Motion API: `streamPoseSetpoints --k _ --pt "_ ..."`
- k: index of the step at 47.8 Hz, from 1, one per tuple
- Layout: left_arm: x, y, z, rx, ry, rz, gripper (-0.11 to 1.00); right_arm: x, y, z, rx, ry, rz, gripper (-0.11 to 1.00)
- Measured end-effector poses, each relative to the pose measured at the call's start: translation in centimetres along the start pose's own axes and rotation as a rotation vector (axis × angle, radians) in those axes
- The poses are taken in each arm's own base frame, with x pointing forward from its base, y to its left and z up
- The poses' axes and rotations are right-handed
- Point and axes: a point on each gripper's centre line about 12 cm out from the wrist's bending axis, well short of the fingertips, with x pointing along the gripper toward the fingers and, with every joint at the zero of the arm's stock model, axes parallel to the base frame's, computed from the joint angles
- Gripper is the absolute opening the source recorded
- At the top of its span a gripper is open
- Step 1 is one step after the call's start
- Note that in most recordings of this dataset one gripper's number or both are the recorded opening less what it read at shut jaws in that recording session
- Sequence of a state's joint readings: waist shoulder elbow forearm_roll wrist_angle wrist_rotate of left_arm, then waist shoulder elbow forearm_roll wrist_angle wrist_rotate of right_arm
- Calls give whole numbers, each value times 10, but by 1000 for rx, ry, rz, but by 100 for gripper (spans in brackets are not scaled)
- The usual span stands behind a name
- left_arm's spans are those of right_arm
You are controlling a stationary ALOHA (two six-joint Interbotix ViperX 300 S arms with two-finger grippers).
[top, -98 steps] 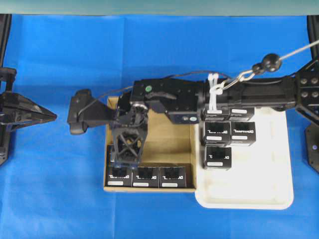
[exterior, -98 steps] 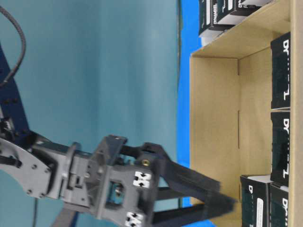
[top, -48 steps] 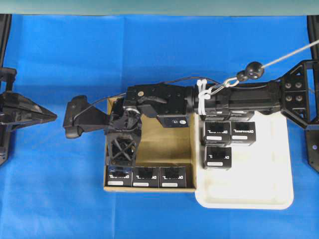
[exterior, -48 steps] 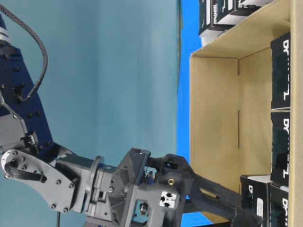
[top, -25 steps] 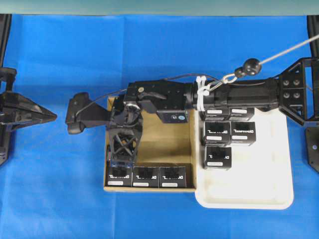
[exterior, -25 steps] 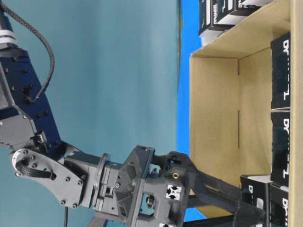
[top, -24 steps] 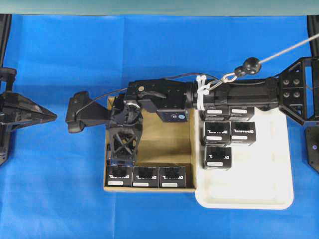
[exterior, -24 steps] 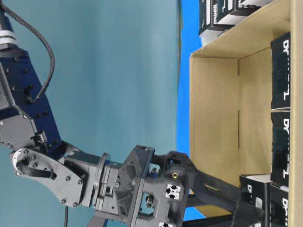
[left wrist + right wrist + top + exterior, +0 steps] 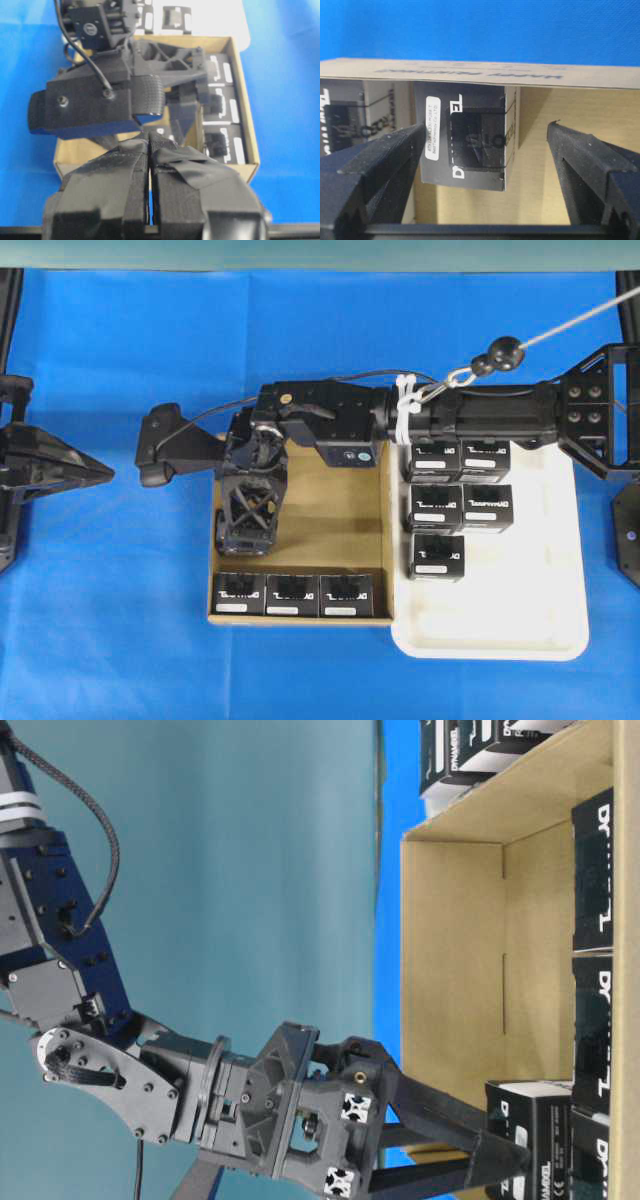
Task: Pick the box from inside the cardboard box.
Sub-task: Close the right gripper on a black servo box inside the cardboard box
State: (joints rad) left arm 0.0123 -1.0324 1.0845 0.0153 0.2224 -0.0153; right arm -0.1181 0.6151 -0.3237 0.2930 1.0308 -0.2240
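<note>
The tan cardboard box (image 9: 330,530) lies mid-table with three black cartons (image 9: 295,593) in a row along its near wall. My right gripper (image 9: 245,540) reaches down into the box's left part. In the right wrist view a black carton (image 9: 465,140) with a white label sits between the open fingers. One finger (image 9: 395,155) touches it and the other (image 9: 580,160) stands clear of it. In the table-level view this carton (image 9: 525,1120) sits at the fingertips. My left gripper (image 9: 105,472) is shut and empty at the far left.
A white tray (image 9: 500,630) touches the cardboard box's right side and holds several black cartons (image 9: 437,552) at its far left. The right arm (image 9: 480,420) spans the tray's far end. Blue cloth covers the table.
My right gripper has drawn back from the carton row toward the box's far side. In the table-level view the carton at its fingertips has shifted away from the box floor. The left arm is still.
</note>
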Motion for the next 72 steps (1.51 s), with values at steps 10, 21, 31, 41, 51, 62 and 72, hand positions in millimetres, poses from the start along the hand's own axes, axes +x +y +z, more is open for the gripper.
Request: streamPoseSetpoints --k 10,21,31,41,51,62,72 --pt "0 0 0 0 -2 1 -2 -1 -6 -1 9 -1 -3 95" --pt "0 2 0 -2 0 9 -2 -3 -4 -2 1 19 3 95" --pt "-1 3 0 -4 -3 13 -2 -5 6 4 -19 11 7 97" --pt "-2 3 1 -4 -9 13 -2 -3 18 5 -45 9 13 99" --pt "-3 3 2 -4 -14 13 -2 -1 17 5 -45 -5 7 99" --pt "-4 3 3 -6 -21 14 -2 10 16 1 -63 4 2 99" --pt "-5 3 3 -6 -26 14 -2 28 21 -5 -69 23 3 99"
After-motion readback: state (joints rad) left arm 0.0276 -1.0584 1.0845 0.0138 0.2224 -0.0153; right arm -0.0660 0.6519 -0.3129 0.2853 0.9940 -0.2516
